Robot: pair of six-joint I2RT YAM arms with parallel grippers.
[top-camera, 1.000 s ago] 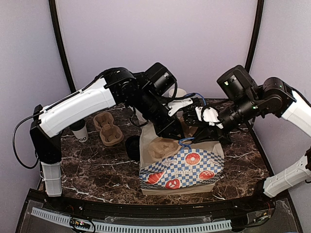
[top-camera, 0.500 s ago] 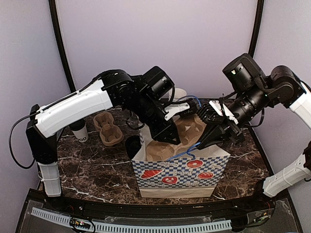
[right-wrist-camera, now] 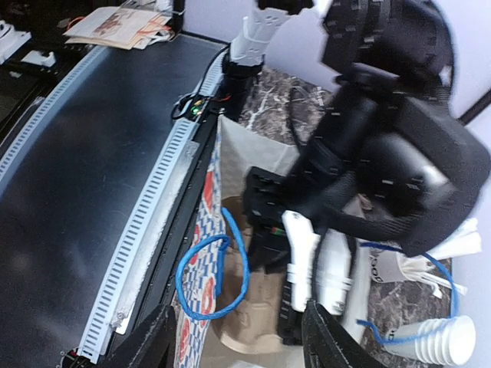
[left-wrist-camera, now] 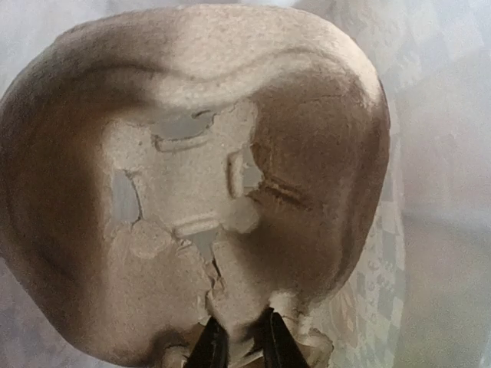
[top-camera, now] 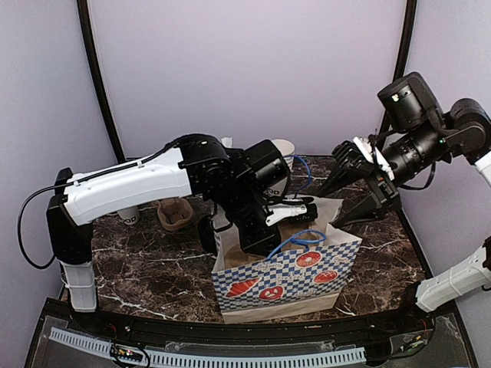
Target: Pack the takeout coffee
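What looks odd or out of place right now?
The left gripper pinches the brown pulp carrier by its rim inside the checked bag, yet the white cup sits out on the table at far left.

The left tool and pulp carrier block the bag mouth.

"What's out there apart from the order?"

"A paper bag, blue-and-white check printed with doughnuts and pretzels. It stands upright and open on the dark marble table."

"Anything in it?"

"A brown pulp carrier, down inside with the bag's paper all round it. One moulded pocket fills my close view."

"Handles?"

"Blue cord loops. One blue loop flops over the near rim."

"And elsewhere?"

"I see a second carrier on the marble left of the bag, and a nested stack of white cups apart from the bag."
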